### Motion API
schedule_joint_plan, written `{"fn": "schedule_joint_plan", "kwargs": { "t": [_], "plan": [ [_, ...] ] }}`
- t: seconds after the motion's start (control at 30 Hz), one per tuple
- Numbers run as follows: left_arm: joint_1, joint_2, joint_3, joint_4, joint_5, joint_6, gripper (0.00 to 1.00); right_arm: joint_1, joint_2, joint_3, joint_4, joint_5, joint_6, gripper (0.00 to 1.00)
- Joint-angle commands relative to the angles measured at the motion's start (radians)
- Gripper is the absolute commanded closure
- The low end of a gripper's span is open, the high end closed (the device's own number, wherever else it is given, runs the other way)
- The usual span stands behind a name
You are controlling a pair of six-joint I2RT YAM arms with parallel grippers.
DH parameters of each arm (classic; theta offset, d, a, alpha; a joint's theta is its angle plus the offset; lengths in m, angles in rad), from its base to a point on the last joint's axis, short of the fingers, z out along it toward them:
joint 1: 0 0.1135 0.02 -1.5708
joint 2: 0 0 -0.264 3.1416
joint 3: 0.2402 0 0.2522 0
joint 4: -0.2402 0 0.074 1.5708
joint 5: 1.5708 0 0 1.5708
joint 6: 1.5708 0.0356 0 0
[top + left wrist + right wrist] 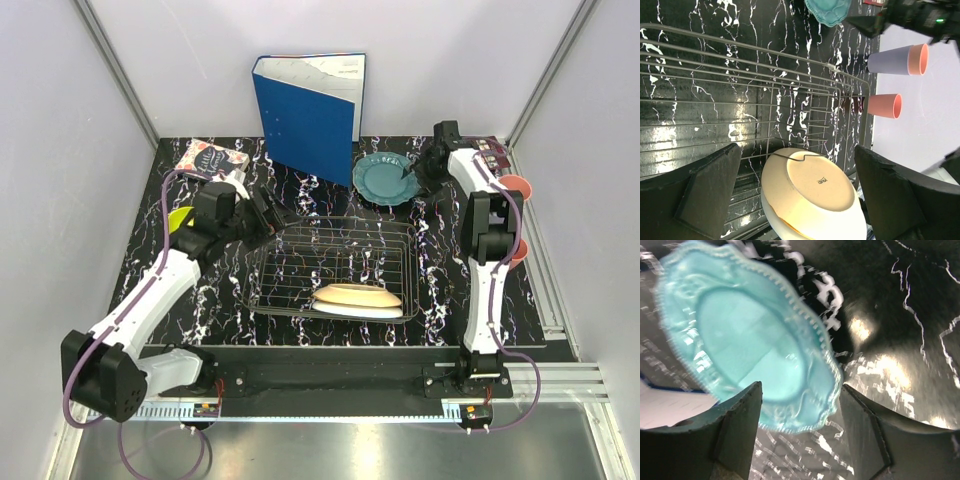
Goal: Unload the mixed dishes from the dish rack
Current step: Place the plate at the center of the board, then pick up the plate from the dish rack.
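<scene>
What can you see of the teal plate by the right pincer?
The teal plastic-looking round plate has a scalloped, beaded rim and an embossed border around a smooth, shallow centre. It appears to lie face up on the black marbled tabletop, outside the dark wire dish rack and just to the right of the upright blue binder. The right pincer is open over the plate's edge. The wrist view is blurred, so I cannot tell whether they touch.

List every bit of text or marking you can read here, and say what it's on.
Nothing can be read clearly.
Dark stamp on the underside of the cream plate: too small to read.
Faint print on the white sheet in the binder: too blurred to read.
Cover lettering on the book: too small to read.
</scene>
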Motion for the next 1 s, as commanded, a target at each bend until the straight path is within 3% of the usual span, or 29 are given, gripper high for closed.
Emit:
{"fn": "schedule_joint_plan", "kwargs": {
  "t": [0.0, 0.27, 0.43, 0.57, 0.63, 0.7, 0.77, 0.97],
  "plan": [
    [-0.005, 0.014, 0.05, 0.027, 0.038, 0.003, 0.01, 0.005, -0.15, 0.016, -0.029, 0.047, -0.011, 0.28],
    [-0.008, 0.023, 0.128, -0.043, -0.017, 0.092, 0.01, 0.048, -0.344, -0.011, -0.043, 0.076, -0.008, 0.27],
    [-0.068, 0.0, 0.205, -0.088, -0.141, 0.295, 0.01, 0.174, -0.59, -0.07, 0.096, 0.087, -0.072, 0.28],
    [-0.216, 0.0, 0.235, -0.079, -0.241, 0.501, 0.01, 0.283, -0.783, -0.217, 0.267, 0.064, -0.143, 0.3],
    [-0.297, -0.009, 0.218, -0.053, -0.304, 0.674, 0.01, 0.323, -0.892, -0.326, 0.296, 0.053, -0.165, 0.31],
    [-0.461, -0.03, 0.14, 0.007, -0.4, 0.896, 0.01, 0.335, -0.994, -0.432, 0.319, 0.028, -0.169, 0.32],
    [-0.589, -0.066, 0.054, 0.054, -0.49, 1.004, 0.01, 0.338, -1.061, -0.524, 0.321, 0.028, -0.171, 0.32],
    [-0.664, -0.199, -0.117, 0.191, -0.338, 1.178, 0.01, 0.34, -1.28, -0.67, 0.293, 0.022, -0.183, 0.33]
  ]
}}
